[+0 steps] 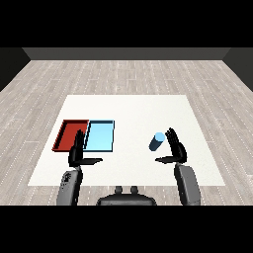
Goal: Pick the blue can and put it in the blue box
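Observation:
A blue can [156, 141] stands on the white table [133, 111], right of centre and leaning slightly. My right hand [176, 148] is just to its right, fingers straight up and thumb pointing left below the can, not touching it. The light blue tray [100, 135] lies left of centre. My left hand [78, 151] is raised at the near edge of both trays, fingers straight, thumb pointing right, and holds nothing.
A red tray [68, 134] lies against the blue tray's left side. Both grey forearms [187, 185] come in from the table's near edge. Wooden floor surrounds the table.

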Action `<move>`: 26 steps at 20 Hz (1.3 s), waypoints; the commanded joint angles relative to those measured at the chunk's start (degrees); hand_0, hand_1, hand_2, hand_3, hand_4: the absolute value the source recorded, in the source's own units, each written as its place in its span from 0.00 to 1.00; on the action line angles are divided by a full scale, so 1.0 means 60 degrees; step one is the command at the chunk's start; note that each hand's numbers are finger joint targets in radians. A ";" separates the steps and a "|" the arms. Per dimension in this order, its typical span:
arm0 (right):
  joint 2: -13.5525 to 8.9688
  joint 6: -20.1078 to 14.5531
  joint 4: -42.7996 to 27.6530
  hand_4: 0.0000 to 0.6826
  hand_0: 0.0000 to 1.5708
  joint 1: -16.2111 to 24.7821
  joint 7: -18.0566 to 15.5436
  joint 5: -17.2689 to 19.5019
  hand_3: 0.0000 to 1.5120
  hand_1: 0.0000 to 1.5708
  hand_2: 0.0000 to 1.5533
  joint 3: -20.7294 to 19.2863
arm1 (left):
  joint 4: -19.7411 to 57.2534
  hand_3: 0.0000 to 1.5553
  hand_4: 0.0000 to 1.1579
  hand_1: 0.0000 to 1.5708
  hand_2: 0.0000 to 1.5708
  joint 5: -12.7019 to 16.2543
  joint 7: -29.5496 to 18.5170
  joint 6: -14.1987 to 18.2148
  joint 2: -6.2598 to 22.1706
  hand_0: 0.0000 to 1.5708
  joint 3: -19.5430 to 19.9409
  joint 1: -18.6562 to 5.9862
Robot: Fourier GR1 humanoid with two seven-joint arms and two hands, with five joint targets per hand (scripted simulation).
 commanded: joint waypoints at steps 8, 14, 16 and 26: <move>0.0066 -0.0010 -0.0096 0.00 0.00 0.0093 0.0054 0.0035 0.00 0.00 0.00 -0.0188 | 0.0212 0.00 0.00 0.00 0.00 0.0116 -0.0399 -0.0125 0.0079 0.00 0.0070 0.0009; 0.0021 0.0093 0.1868 0.00 0.00 -0.0847 -0.0691 0.0019 0.00 0.00 0.00 -0.0577 | 0.0371 0.00 0.00 0.00 0.00 0.0182 -0.0376 -0.0223 0.0427 0.00 0.0435 -0.0202; 0.0032 -0.0182 0.1160 0.00 0.00 -0.0845 0.0075 -0.0010 0.00 0.00 0.00 -0.0485 | 0.0357 0.00 0.00 0.00 0.00 -0.0375 -0.0380 0.0309 -0.0058 0.00 -0.0126 -0.0133; -0.0030 -0.0594 0.3227 0.00 0.00 -0.1865 -0.0035 -0.0062 0.00 0.00 0.00 -0.0894 | 0.0011 0.00 0.00 0.00 0.00 -0.0169 -0.0076 0.0252 -0.0013 0.00 -0.0074 -0.0072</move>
